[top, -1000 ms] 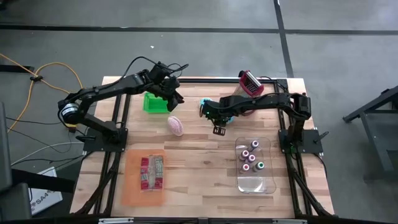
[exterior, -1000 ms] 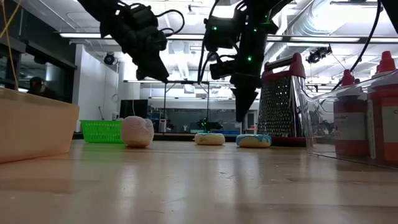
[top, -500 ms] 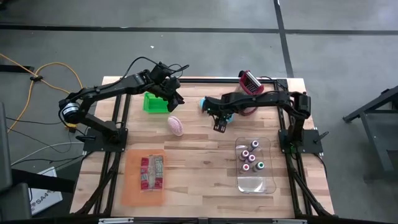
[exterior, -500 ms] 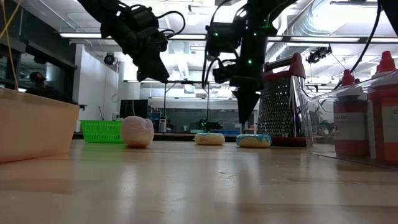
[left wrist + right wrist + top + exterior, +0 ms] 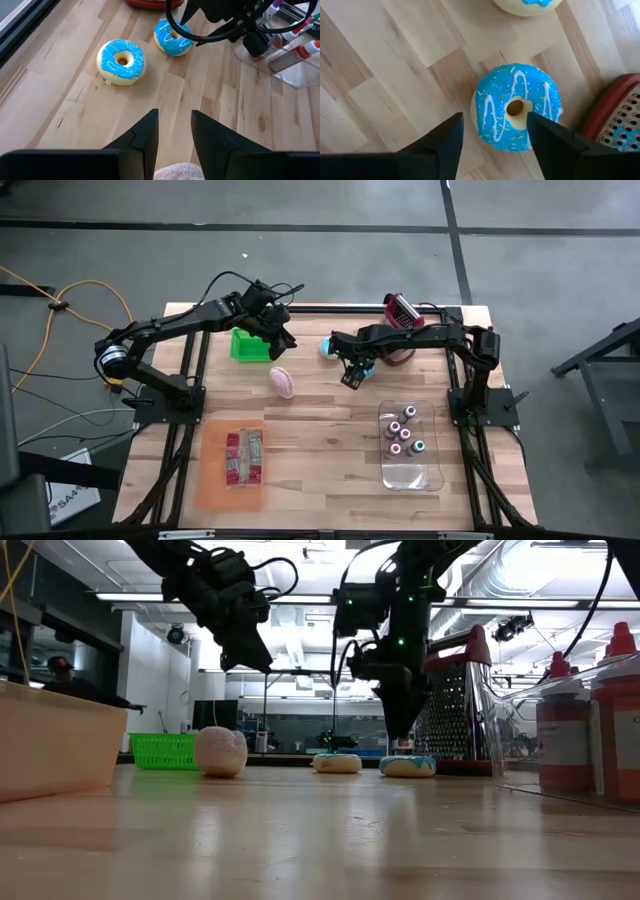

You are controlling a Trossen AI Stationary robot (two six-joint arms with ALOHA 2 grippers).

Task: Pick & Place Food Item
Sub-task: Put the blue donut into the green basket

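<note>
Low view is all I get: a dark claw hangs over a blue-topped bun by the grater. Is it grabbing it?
Observer: Not yet. The right claw is open, one finger on either side of the doughnut as seen from above.
Visitor: What's that beige wall on my left?
Observer: The side of an orange tray; a wrapped package lies inside it.
Visitor: And the other claw?
Observer: The left claw hovers beside the green basket, near the pink pastry, holding nothing.
</note>
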